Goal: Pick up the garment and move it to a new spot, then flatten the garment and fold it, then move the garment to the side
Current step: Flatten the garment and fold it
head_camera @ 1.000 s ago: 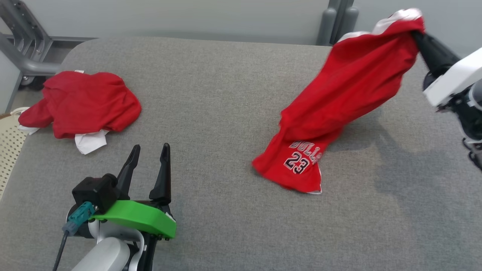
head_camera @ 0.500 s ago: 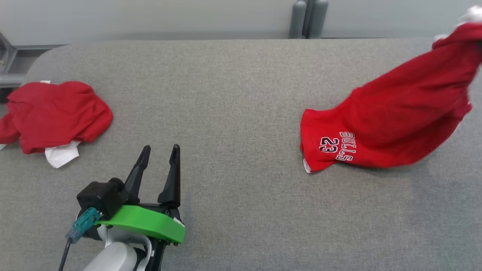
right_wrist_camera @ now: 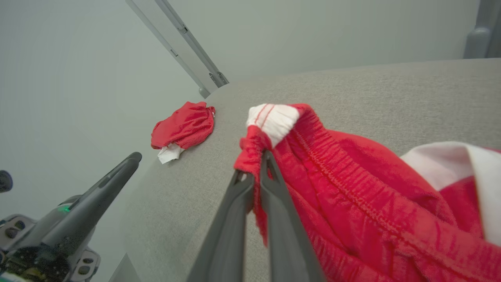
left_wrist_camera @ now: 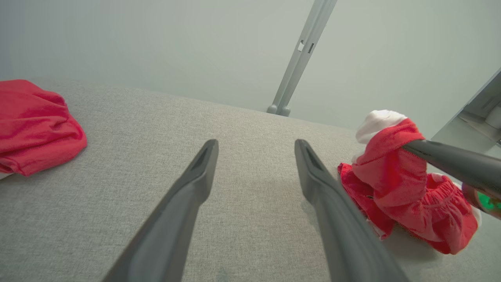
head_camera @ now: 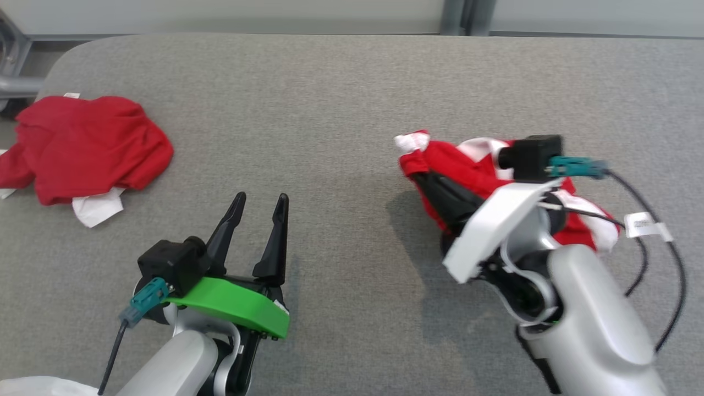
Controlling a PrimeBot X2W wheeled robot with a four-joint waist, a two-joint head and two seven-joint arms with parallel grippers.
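Looking down on a grey, woven-cloth worktop (head_camera: pixel 330 82) taking up nearly the whole head view, flat and smooth, rounded at the upper-left corner. Beyond its far edge, along the top of the frame, a plain pale wall (head_camera: pixel 220 11) with a pair of grey upright posts (head_camera: pixel 459 14) right of centre. At the far upper left, part of a grey metal frame (head_camera: pixel 19 87). In the upper half of the left wrist view, the same pale wall, crossed by the leaning posts.

Lying right of centre in the head view, on the grey cloth: the garment (head_camera: pixel 467 165), red with white trim, bunched in a heap and partly hidden under the white forearm (head_camera: pixel 588 308). Pressed together on a fold of its elastic waistband, the right end effector (right_wrist_camera: pixel 254 168), pinching that fold and holding it up off the surface, the rest slumped on the worktop below. Left of the heap, a soft shadow on the cloth.

Sitting at the lower left of the head view, the left end effector (head_camera: pixel 262 196), fingers spread wide over bare grey cloth, pointing up the frame, a green bracket (head_camera: pixel 231 302) at its base.

Crumpled at the upper left, near the rounded corner: a second red garment (head_camera: pixel 88 143), a white scrap at its lower edge, well apart from both end effectors.
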